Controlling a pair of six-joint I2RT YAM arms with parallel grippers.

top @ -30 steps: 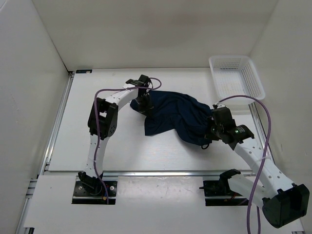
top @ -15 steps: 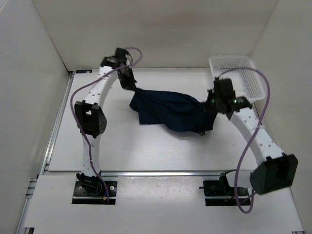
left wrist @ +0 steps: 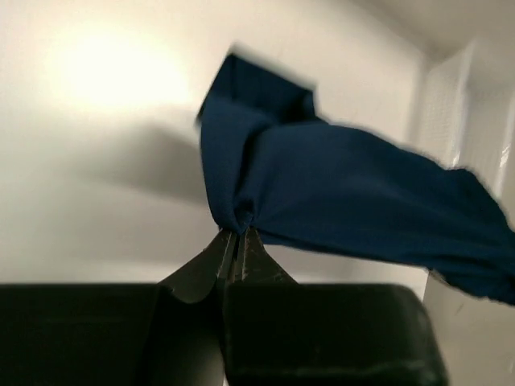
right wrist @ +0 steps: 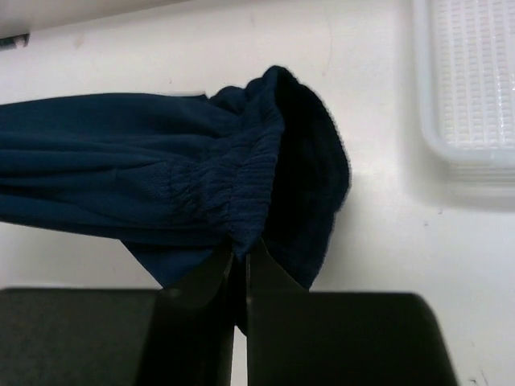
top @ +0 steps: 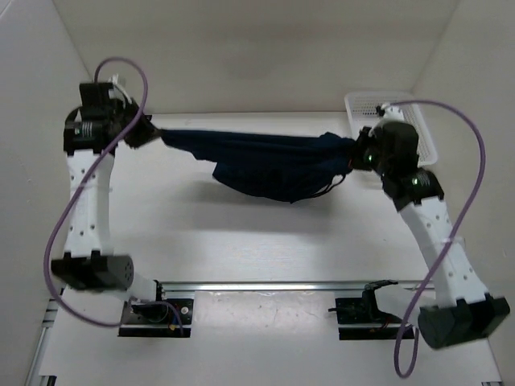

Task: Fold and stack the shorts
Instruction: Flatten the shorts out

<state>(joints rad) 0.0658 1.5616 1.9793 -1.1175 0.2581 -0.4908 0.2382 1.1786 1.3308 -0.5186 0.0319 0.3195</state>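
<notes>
- I had both arms raised and spread wide. The shorts (top: pixel 265 165) hung stretched between them over the far half of the table (top: pixel 241 241).
- The cloth was taut along its top edge and sagged in the middle. I could not tell whether the lowest fold touched the table.
- Left pincer (top: pixel 153 135): pressed together on a bunched corner of the fabric. The left wrist view showed the cloth gathered into a tight knot right at the tips.
- Right pincer (top: pixel 355 154): pinching the puckered elastic waistband. The right wrist view showed the band caught between the closed jaws, with the rest of the shorts trailing off to the left.
- My reading of the hold: pulling the two ends apart draws out the bunching, so the garment can be lowered flat before any fold.
- The basket (top: pixel 378 100) sat at the far right corner of the table, just beyond the right pincer and clear of the cloth.
- Stage, as I judged it: early, spreading only, with no fold made yet.
- Next move should call for an even descent of both arms, holding the tension.
- Risk noted: each grip was a small pinch, so a corner could slip out under the pull.
</notes>
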